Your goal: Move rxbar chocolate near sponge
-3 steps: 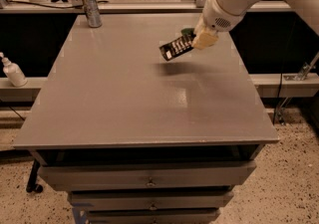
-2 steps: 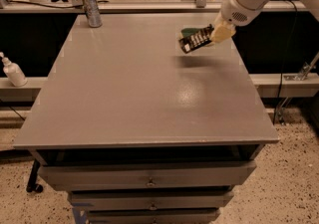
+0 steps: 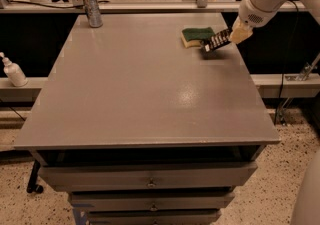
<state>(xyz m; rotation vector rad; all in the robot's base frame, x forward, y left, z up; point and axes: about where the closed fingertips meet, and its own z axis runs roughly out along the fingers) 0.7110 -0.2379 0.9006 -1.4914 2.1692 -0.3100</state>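
The sponge (image 3: 196,36), dark green on top with a pale yellow body, lies flat at the back right of the grey table (image 3: 145,94). My gripper (image 3: 233,36) reaches in from the upper right and is shut on the right end of the rxbar chocolate (image 3: 216,41), a black wrapper with white print. The bar is tilted, held just above the table, its left end right beside the sponge's right edge. Whether bar and sponge touch I cannot tell.
A metal can (image 3: 91,0) stands upright at the table's back left corner. A white pump bottle (image 3: 12,70) sits on a ledge left of the table. Drawers (image 3: 150,182) are under the tabletop. A rail runs behind the table.
My gripper has carried the rxbar chocolate back and to the right, from mid table to beside the sponge, which my arm covered before and now shows.
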